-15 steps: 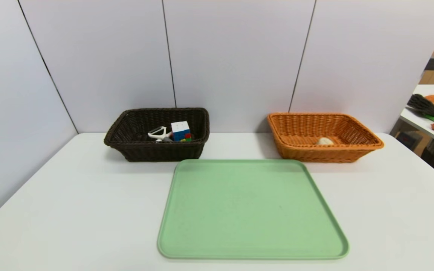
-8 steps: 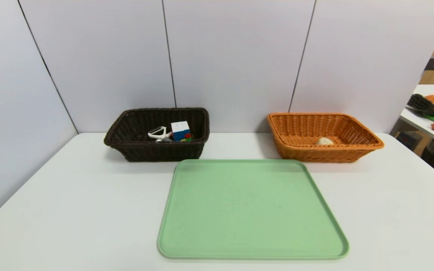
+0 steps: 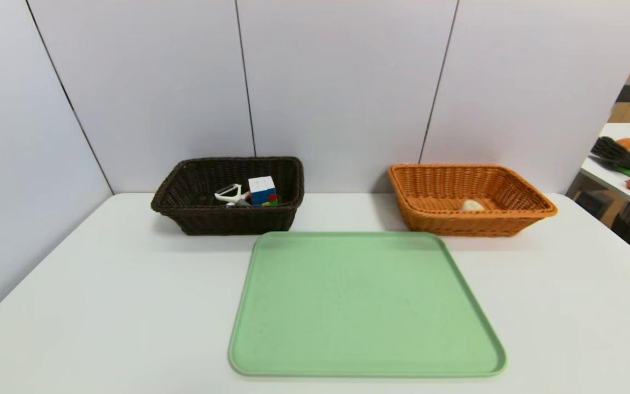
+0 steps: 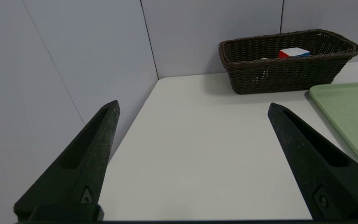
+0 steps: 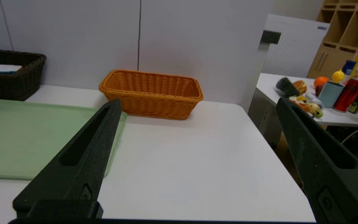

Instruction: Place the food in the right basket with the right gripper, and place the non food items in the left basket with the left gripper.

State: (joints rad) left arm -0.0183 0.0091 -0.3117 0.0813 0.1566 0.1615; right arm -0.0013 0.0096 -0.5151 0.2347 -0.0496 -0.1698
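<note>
While the head view shows no arms, each wrist view shows its end effector spread apart over the desk [image 3: 101, 306]: left end effector [image 4: 193, 105], right end effector [image 5: 197, 104]. The bun [image 3: 471, 205] lies in the far-right orange basket [image 3: 534, 210]; the cube [image 3: 262, 190] and peeler [image 3: 229, 194] lie in the far-left dark basket [image 3: 222, 221].

Left gripper [image 4: 193, 105], right gripper [image 5: 197, 102]: fingers spread wide, holding nothing.
</note>
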